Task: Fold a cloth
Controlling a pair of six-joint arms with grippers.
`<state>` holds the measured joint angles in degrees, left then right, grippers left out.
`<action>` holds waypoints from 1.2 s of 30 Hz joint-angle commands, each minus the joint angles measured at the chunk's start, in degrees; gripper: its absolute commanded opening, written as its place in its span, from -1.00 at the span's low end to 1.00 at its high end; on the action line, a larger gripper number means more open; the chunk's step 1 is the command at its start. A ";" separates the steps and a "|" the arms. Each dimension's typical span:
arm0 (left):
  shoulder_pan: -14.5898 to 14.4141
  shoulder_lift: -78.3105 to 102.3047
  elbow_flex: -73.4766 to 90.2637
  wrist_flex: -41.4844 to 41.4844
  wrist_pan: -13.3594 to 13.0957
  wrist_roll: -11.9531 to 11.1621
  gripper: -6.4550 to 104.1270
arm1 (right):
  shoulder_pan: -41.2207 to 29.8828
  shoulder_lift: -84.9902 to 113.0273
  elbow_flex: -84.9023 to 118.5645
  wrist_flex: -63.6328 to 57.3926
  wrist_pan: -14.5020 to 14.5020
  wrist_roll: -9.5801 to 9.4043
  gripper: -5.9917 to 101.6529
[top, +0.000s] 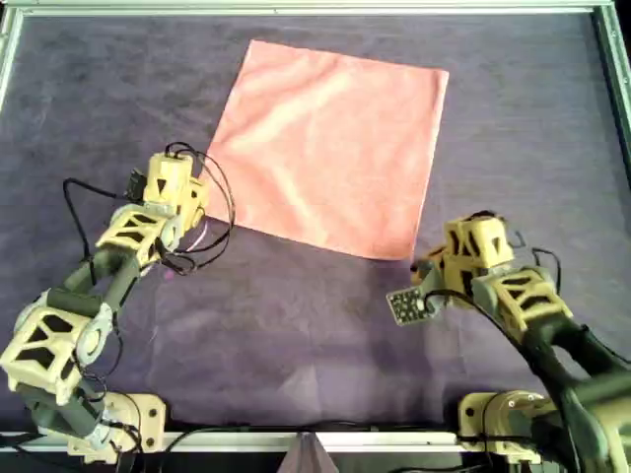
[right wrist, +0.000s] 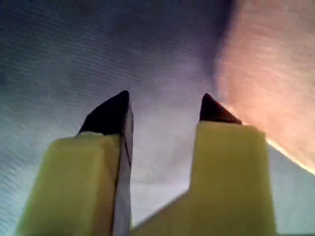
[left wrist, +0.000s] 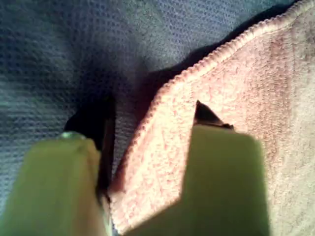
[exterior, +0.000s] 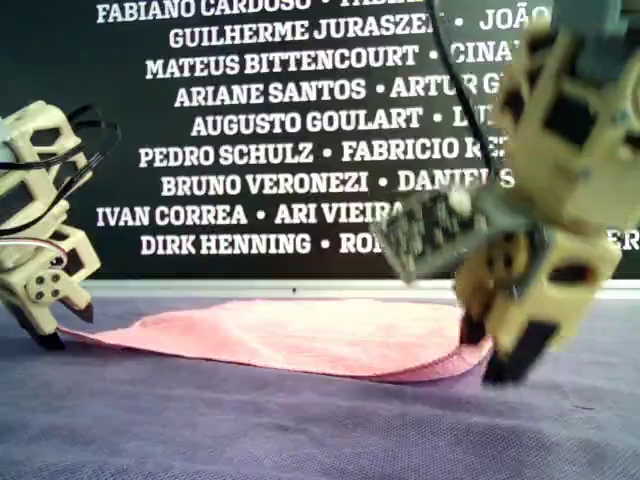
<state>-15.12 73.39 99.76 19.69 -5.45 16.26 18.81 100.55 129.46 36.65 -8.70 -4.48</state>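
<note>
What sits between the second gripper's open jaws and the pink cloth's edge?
Only bare purple mat. In the second wrist view, my second gripper hangs open over it, with the cloth just off one fingertip, not between the jaws.

I count one salmon-pink cloth (top: 327, 148), a single flat sheet with four corners showing in the overhead view; one dark purple felt mat (top: 296, 325) beneath it; two arms in that view, each carrying one gripper, so two grippers in all: my first gripper (left wrist: 147, 128) and my second gripper (right wrist: 165, 105); each gripper shows two dark-tipped fingers, four fingers together; one small perforated circuit board (top: 408, 305) hangs on one arm; one black wall of white printed names (exterior: 260, 130) stands behind in the exterior view.
</note>
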 commanded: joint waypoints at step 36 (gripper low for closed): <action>-2.72 0.44 -2.64 -0.88 0.88 0.62 0.17 | 0.44 -19.42 -25.05 0.00 -0.53 0.26 0.17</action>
<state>-15.82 73.39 99.76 19.69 -5.10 17.31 18.81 81.12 107.84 36.65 -8.70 -4.39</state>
